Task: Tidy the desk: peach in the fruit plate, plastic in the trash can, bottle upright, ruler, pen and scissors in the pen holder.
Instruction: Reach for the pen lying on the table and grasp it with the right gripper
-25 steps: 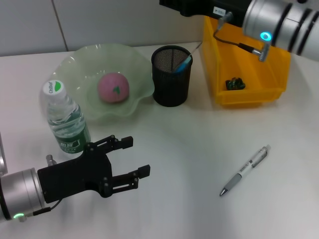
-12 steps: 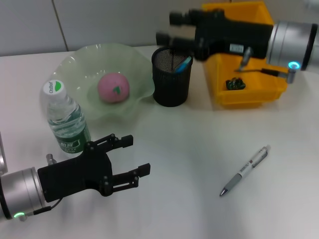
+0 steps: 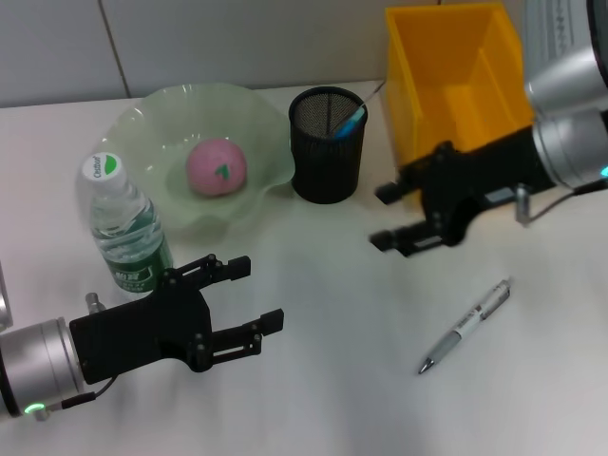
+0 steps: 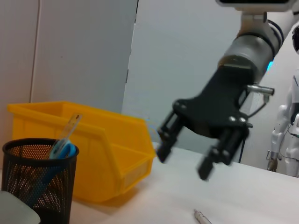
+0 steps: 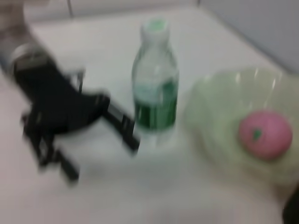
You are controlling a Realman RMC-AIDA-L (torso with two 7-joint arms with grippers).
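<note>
A white pen (image 3: 467,325) lies on the table at the front right; its clicker end shows in the left wrist view (image 4: 201,216). My right gripper (image 3: 392,218) is open and empty, well over the table between the pen and the black mesh pen holder (image 3: 327,143), which holds a blue-handled item. It also shows in the left wrist view (image 4: 184,161). The pink peach (image 3: 216,167) lies in the green fruit plate (image 3: 152,119). The water bottle (image 3: 123,228) stands upright. My left gripper (image 3: 258,296) is open and empty at the front left, beside the bottle.
A yellow bin (image 3: 458,84) stands at the back right, behind my right arm. The bottle (image 5: 155,99), peach (image 5: 265,134) and left gripper (image 5: 121,126) show in the right wrist view.
My right arm has swung from above the yellow bin and pen holder down and forward over the table in front of the bin. The left arm has stayed put.
</note>
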